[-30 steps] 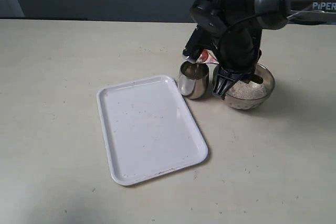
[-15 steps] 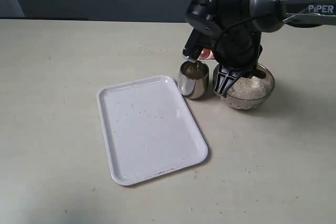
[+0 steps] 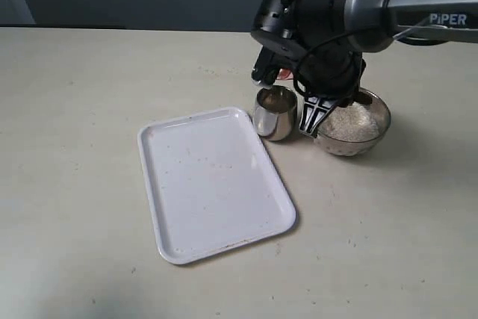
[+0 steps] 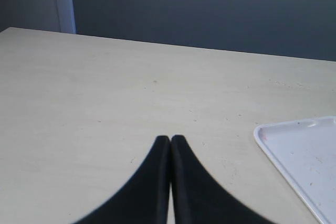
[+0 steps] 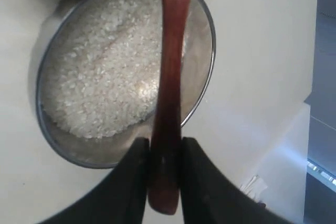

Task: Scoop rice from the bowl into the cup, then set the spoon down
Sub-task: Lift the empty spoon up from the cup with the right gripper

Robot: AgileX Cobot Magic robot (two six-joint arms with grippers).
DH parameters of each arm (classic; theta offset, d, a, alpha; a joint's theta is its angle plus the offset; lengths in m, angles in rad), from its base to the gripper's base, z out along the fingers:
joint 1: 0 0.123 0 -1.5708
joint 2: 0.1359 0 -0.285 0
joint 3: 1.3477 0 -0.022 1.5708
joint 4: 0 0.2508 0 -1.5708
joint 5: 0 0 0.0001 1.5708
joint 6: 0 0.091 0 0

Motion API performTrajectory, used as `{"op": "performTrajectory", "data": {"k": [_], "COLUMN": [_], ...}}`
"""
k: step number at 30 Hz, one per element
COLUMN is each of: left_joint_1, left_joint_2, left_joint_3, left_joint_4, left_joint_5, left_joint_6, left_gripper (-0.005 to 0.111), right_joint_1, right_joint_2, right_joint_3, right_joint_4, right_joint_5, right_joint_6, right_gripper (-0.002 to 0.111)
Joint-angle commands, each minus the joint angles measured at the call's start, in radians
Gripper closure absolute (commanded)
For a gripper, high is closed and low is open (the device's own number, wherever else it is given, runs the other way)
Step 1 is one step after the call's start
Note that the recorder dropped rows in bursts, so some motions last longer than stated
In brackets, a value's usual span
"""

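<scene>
- Two steel vessels stand right of centre in the exterior view: the cup (image 3: 274,113) is just left of the bowl (image 3: 379,107), which holds the rice (image 3: 351,121).
- Right gripper (image 5: 164,153) has its jaws clamped on the handle of the spoon (image 5: 170,66), which crosses above the rice.
- Left gripper (image 4: 170,141) has its jaws pressed together on nothing, over the table (image 4: 79,103).
- White tray (image 3: 216,184) lies to the lower left of the cup.

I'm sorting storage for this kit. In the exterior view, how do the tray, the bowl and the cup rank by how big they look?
1. tray, by far the largest.
2. bowl, partly hidden by the arm.
3. cup, clearly narrower than the bowl beside it.
</scene>
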Motion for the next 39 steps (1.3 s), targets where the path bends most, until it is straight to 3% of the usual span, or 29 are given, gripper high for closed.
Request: {"op": "performTrajectory", "data": {"k": [1, 39], "left_joint_1": [0.001, 0.001], "left_joint_2": [-0.001, -0.001], "left_joint_3": [-0.004, -0.004], "left_joint_4": [0.001, 0.001], "left_joint_5": [-0.014, -0.014], "left_joint_6": [-0.006, -0.006], "left_gripper": [0.106, 0.106], "right_joint_1": [0.005, 0.02], "right_joint_2": [-0.002, 0.038], "right_joint_3": [-0.005, 0.067], "right_joint_4": [-0.016, -0.106], "right_joint_5": [0.001, 0.001], "right_joint_6": [0.013, 0.185], "right_gripper": [0.109, 0.109]}}
